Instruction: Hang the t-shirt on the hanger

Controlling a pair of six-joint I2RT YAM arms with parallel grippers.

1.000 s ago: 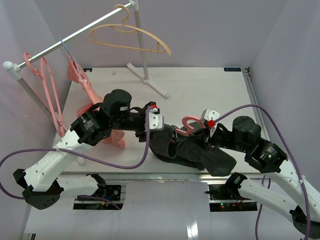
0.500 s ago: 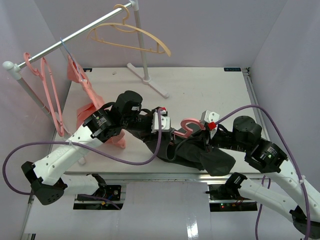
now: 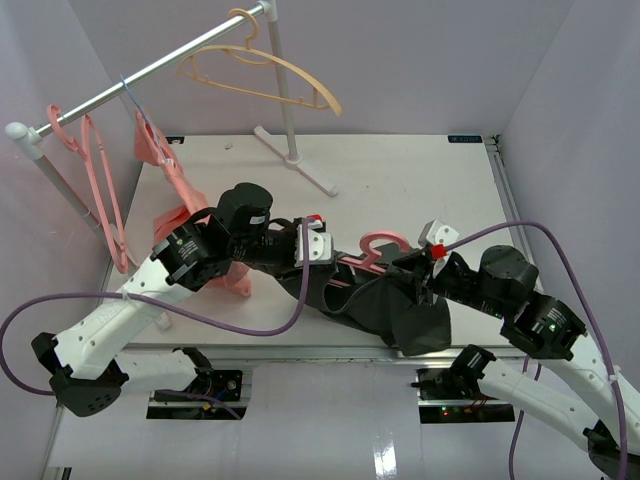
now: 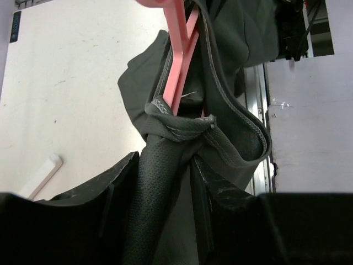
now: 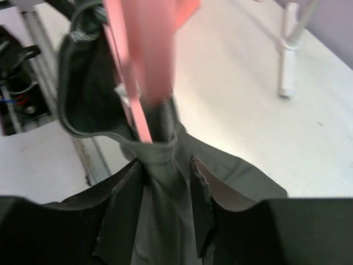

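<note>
Threading of the dark charcoal-black cloth t-shirt (image 3: 400,310) onto the salmon-pink plastic hanger (image 4: 179,66) seems to be the step in hand. The neck opening is bunched around the pink bars and the curved hook sticks out above it. The rest of the cloth hangs crumpled under the hanger above the white table (image 3: 400,180), near its front edge, between the two arms. I judge the task about half done, because the cloth is not spread along the sloping shoulders.

The left gripper (image 4: 164,165) has its jaws on both sides of a rolled bunch of collar cloth and pinches it. The right gripper (image 5: 165,165) also has cloth between its jaws, just below the hanger, but I cannot tell if it grips the cloth or only stands around it.

Both arms reach inward from their own sides, wrists almost level, the grippers facing each other across the hanger.

The next move probably calls for drawing the collar outward along each shoulder – slowly, because the hanger has no firm support and could slip out.
</note>
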